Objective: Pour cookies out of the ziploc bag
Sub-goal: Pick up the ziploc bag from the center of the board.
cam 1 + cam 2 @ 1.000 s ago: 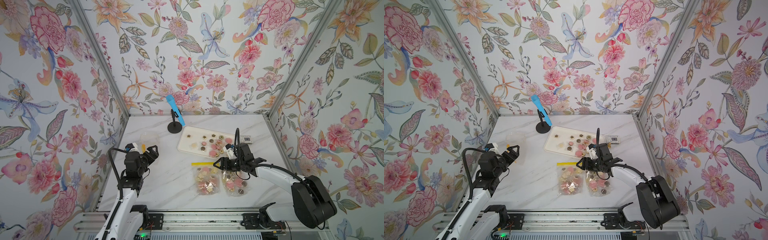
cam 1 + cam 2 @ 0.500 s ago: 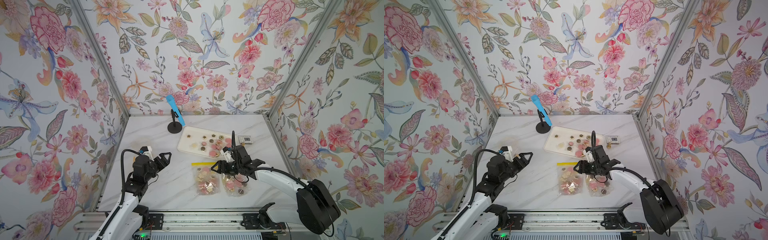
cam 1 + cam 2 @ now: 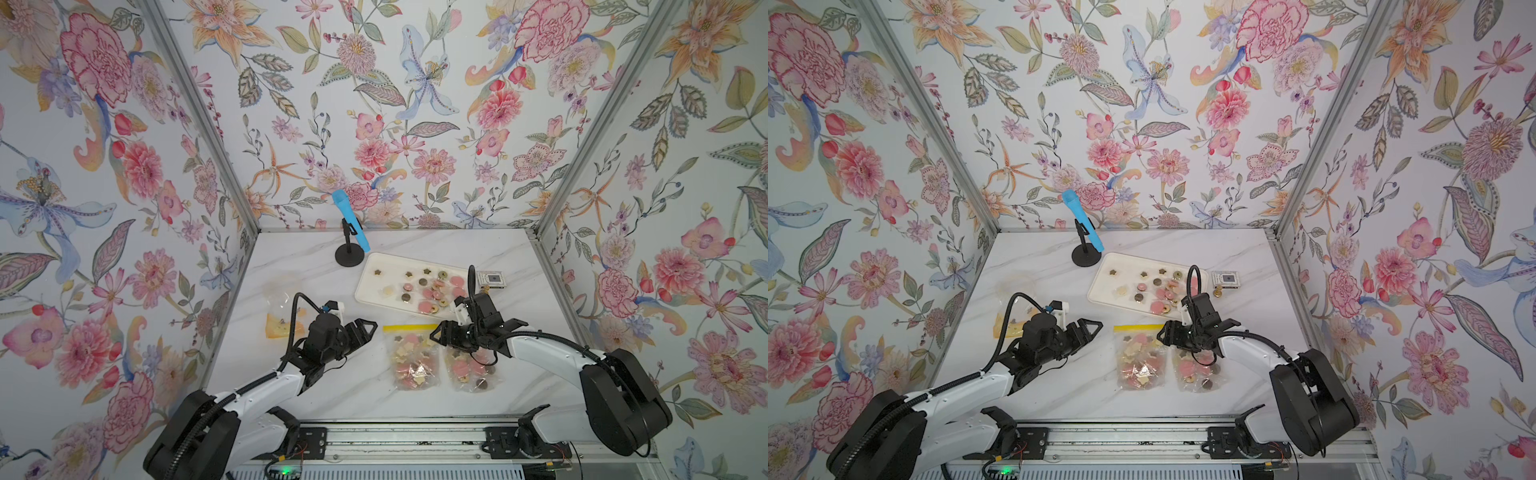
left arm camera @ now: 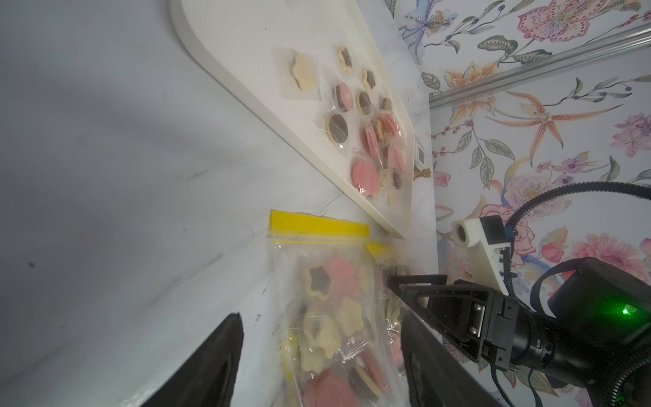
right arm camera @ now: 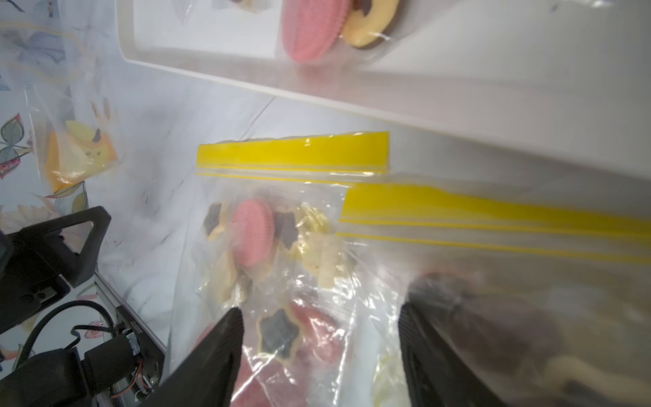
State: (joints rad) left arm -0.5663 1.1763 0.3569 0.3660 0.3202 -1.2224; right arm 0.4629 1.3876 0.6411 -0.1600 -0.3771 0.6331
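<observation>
walls (image 3: 415,104): floral, closing three sides; a metal rail (image 3: 415,432) runs along the near edge.
counter (image 3: 511,249): white marble; I see open room on its left half and along the front.
tray (image 3: 371,287): one, white, back right, cookies (image 5: 252,232) scattered on it.
ziploc bags (image 3: 413,361): two, yellow-stripped, flat side by side just before the tray, full of cookies; a third bag (image 3: 282,320) lies by the left wall.
left claw (image 4: 320,317): spread, empty, beside the bags.
right claw (image 5: 318,310): spread above where both bags meet, pinching nothing.
microphone (image 3: 351,220): one, blue, back centre.
</observation>
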